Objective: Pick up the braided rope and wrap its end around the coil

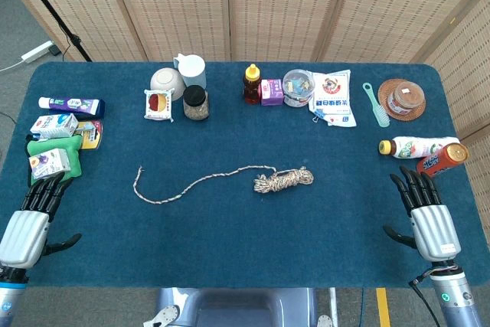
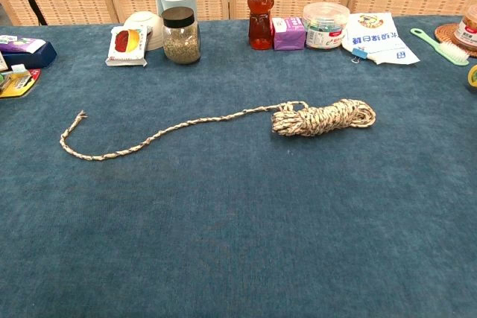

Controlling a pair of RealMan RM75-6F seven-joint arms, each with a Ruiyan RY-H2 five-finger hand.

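A braided rope lies on the blue table. Its coil (image 1: 284, 180) (image 2: 323, 118) sits right of the middle. The loose tail (image 1: 195, 184) (image 2: 156, 136) runs left from the coil and curls up to a frayed end (image 1: 139, 169) (image 2: 78, 116). My left hand (image 1: 32, 220) hovers above the table at the near left edge, fingers apart, holding nothing. My right hand (image 1: 426, 213) hovers above the table at the near right edge, also empty with fingers apart. Both hands are far from the rope. The chest view shows neither hand.
Along the back stand a bowl (image 1: 166, 82), a cup (image 1: 191, 69), a spice jar (image 1: 196, 103), a honey bottle (image 1: 252, 84), a tub (image 1: 298, 88) and a white bag (image 1: 334, 97). Cartons and a green pad (image 1: 53, 148) crowd my left hand. Two bottles (image 1: 425, 151) lie near my right hand.
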